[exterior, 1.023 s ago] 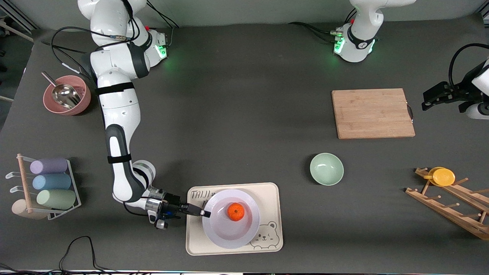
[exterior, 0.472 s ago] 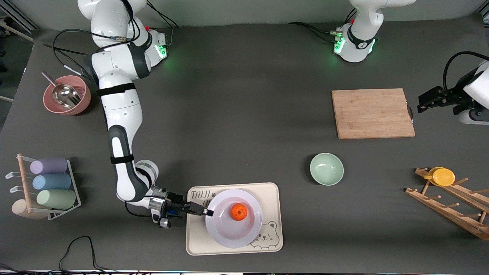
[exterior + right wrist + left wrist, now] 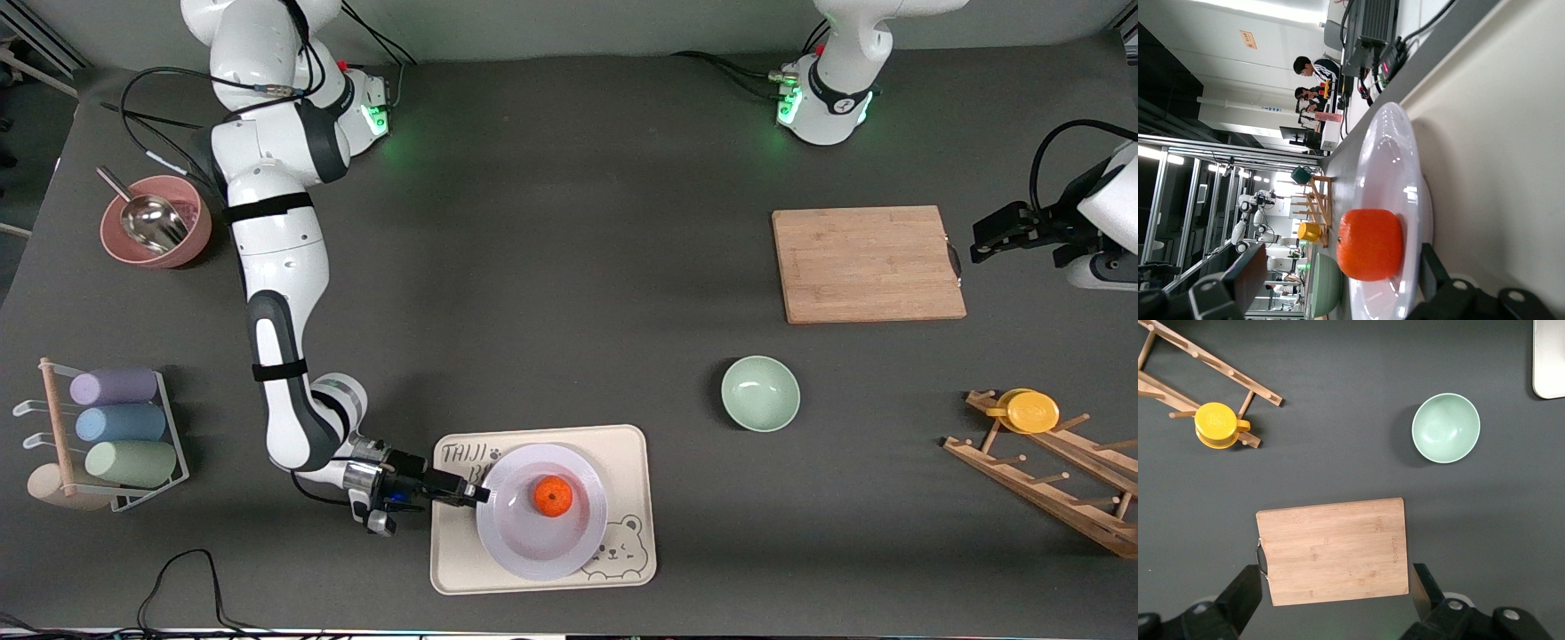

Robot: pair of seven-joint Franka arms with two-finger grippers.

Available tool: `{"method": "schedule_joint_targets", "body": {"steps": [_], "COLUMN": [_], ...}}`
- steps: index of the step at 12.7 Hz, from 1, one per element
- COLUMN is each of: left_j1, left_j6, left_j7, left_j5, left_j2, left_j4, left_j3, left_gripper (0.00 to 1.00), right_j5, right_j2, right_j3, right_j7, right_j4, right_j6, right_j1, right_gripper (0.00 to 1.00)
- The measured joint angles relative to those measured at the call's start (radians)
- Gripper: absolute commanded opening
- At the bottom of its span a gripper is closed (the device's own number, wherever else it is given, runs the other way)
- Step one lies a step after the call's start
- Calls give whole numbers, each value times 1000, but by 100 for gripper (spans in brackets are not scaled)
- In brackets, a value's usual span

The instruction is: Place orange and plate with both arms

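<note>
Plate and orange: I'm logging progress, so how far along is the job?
Looks nearly done: the orange lies in the plate, which sits on the cream tray. In hand: the right pincer, fingers open, is at the plate's rim. The left pincer waits open beside the cutting board. Left: withdrawing the right arm.

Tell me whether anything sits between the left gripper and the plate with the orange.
Nothing blocks it. The left gripper hangs open over the table beside the cutting board. The board and the green bowl lie low on the way to the plate, which holds the orange on the tray.
</note>
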State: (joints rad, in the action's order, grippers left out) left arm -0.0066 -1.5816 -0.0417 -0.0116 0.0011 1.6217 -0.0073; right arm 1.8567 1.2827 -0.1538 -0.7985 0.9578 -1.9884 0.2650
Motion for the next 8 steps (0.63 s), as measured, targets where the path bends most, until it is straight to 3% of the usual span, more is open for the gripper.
{"method": "schedule_joint_targets", "body": {"steps": [4,8], "left_j1": [0,0], "left_j6": [0,0], "left_j7": [13,13], "left_j5": [0,0], "left_j2": [-1,-1], "left_j4": [-6,-8], "left_j3": [-1,-1], "left_gripper": [100,100], "right_j5": [-37,-106], "right_j2": [-75,-176], "right_j3": [-6,-95], "right_j7": [97,177], "right_j4": [-17,19], "right_j6": [0,0], "right_j1": [1,40], "right_gripper": [100,100]}}
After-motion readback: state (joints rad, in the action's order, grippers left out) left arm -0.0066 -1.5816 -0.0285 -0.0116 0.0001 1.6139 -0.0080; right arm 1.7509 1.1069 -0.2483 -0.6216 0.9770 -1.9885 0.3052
